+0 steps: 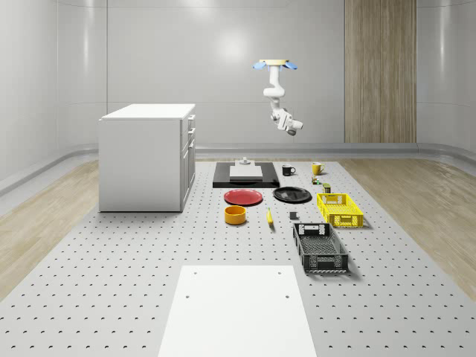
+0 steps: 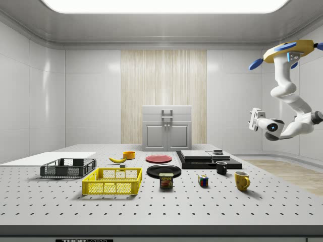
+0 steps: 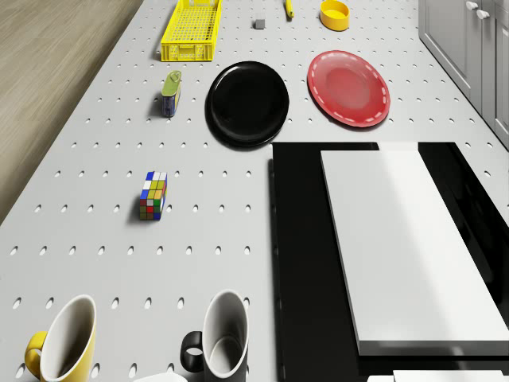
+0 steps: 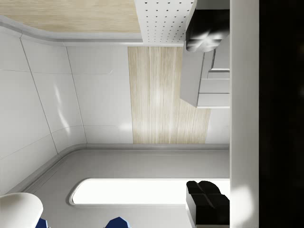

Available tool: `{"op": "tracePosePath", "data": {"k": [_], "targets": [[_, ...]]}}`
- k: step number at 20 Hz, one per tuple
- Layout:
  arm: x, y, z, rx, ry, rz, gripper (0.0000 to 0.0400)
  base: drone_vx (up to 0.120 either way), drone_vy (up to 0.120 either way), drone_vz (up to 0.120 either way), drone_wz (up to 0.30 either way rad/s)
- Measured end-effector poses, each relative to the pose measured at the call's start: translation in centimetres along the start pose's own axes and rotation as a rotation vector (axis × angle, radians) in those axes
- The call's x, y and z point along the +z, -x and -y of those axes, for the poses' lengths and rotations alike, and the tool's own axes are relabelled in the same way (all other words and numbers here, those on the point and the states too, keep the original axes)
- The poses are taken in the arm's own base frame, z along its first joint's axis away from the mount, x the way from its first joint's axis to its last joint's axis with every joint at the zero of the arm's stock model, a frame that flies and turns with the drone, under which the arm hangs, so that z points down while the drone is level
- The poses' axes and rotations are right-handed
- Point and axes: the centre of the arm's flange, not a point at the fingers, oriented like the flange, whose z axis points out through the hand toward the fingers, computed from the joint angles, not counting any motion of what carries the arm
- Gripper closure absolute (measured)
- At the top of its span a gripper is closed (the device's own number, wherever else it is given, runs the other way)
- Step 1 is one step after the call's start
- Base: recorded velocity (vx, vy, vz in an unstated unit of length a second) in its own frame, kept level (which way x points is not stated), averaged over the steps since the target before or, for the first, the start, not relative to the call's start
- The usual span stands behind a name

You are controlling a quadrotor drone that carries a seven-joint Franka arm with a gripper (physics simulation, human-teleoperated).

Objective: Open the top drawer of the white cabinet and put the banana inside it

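Observation:
The white cabinet point(image 1: 149, 156) stands at the whole-scene view's left with its drawers shut; its front point(image 2: 167, 128) faces the side camera. The banana point(image 1: 269, 216) lies on the table beside an orange bowl point(image 1: 236, 215), also seen as banana point(image 2: 117, 160) and banana point(image 3: 289, 8). The drone point(image 1: 275, 65) hovers high over the table's far end, above the mugs and the black slab. My gripper point(image 1: 291, 128) hangs in the air, far from both banana and cabinet. In the wrist view the gripper point(image 4: 206, 114) is open and empty, pointing toward the cabinet point(image 4: 209, 80).
A red plate point(image 1: 243, 197), black plate point(image 1: 291, 195), yellow crate point(image 1: 339, 209) and black crate point(image 1: 320, 247) lie on the table. A black slab with a white block point(image 1: 245, 173), a black mug point(image 1: 288, 170) and a yellow mug point(image 1: 317, 168) sit at the far end.

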Motion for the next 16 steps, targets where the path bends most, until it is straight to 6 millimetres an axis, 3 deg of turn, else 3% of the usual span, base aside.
{"op": "tracePosePath", "data": {"k": [16], "targets": [[0.1, -1.4, -1.3, 0.0, -0.159, 0.161, 0.0, 0.12, -0.12, 0.12, 0.0]]}}
